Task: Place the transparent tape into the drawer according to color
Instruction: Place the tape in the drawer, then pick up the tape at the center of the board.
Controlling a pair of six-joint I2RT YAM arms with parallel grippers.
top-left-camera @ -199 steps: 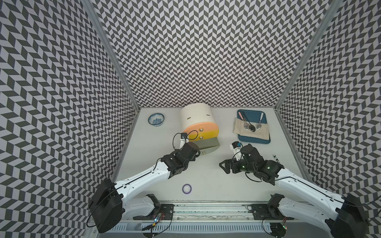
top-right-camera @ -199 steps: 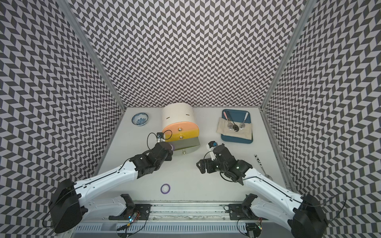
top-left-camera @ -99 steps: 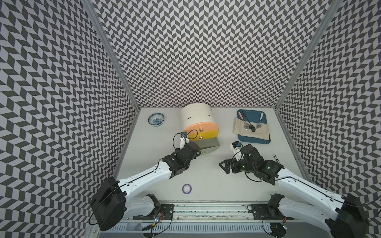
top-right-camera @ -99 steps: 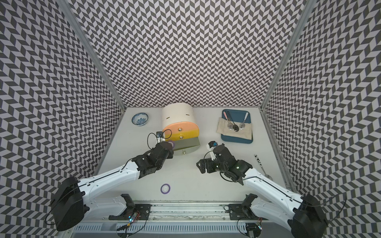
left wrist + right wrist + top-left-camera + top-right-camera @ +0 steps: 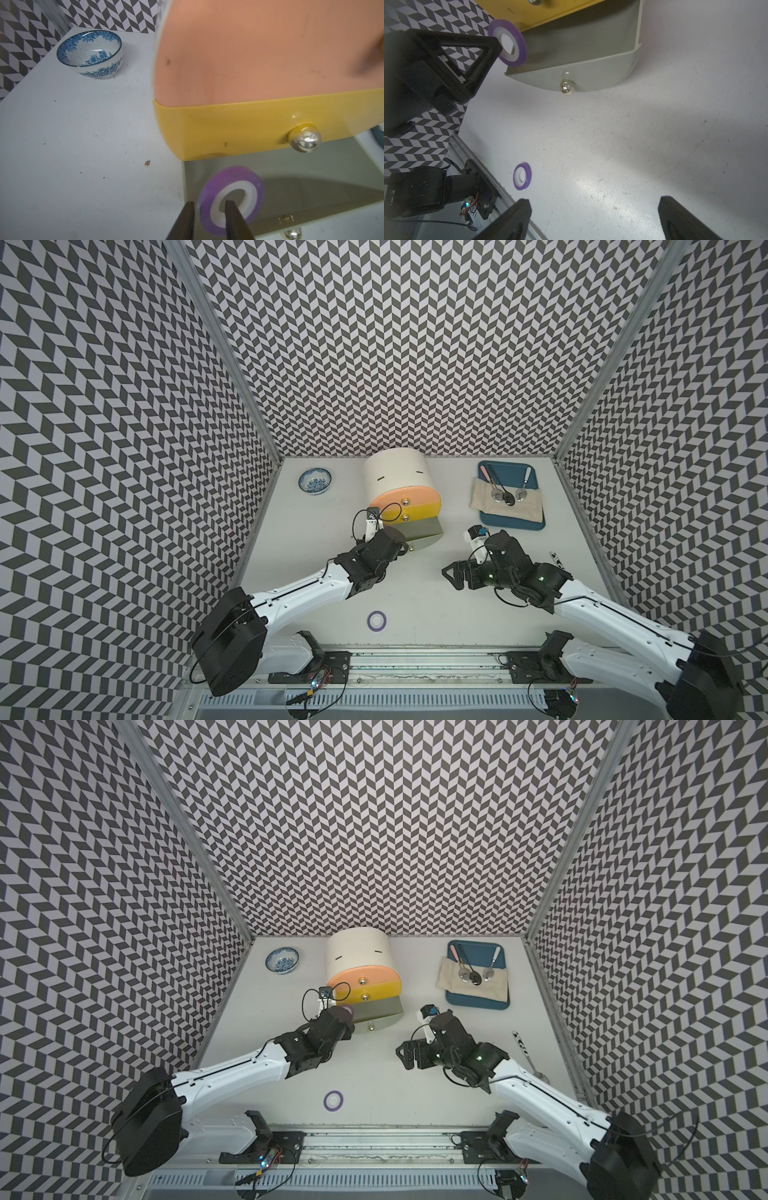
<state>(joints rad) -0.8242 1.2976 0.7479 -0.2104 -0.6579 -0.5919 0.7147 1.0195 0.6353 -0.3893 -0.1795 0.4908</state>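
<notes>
**A:** What do the top views give?

**B:** In both top views the cabinet (image 5: 395, 477) sits at twelve o'clock on the table (image 5: 415, 601), with its bottom drawer (image 5: 419, 531) pulled out. The left gripper (image 5: 345, 1016) hangs over the drawer's nine o'clock side. In a top view, a sliver of purple tape ring (image 5: 348, 1010) shows at its tip. The right gripper (image 5: 455, 576) hovers at three o'clock, spread wide and empty. A second tape ring (image 5: 377, 620), also purple, lies flat at six o'clock.

**A:** The left wrist?

**B:** The fingers (image 5: 234, 220) stand narrowly apart with the ring's rim between them, above the drawer floor. The ring is smeared and the fingers are crisp. It may be slipping free, but I can't tell whether they pinch it.

**A:** The right wrist?

**B:** It shows the ring at the left tip, over the drawer's edge. The second ring is on the bare table.

**A:** So which step?

**B:** I'd say dropping the first purple ring. Next, the arm should lift clear and fetch the flat one at six o'clock, which needs a finger through its hole.
</notes>
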